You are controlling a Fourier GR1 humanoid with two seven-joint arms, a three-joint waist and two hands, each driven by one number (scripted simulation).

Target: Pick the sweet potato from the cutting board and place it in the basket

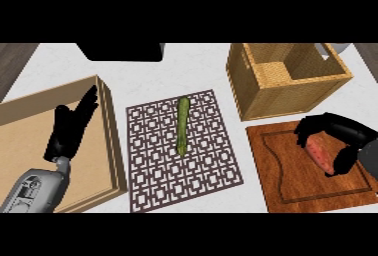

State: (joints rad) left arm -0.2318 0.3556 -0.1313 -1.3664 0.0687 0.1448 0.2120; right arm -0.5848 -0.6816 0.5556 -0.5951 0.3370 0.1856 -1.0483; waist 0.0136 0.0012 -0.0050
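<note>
Right robot hand [341, 142] curled round sweet potato [320, 153] on cutting board [295, 175]; basket [284, 80] beside; left robot hand [71, 131] fingers straight.

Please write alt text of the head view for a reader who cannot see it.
The right hand curls around a reddish sweet potato over the wooden cutting board, below an open wicker basket. A green vegetable lies on a patterned mat; the open left hand rests over a wooden tray.
</note>
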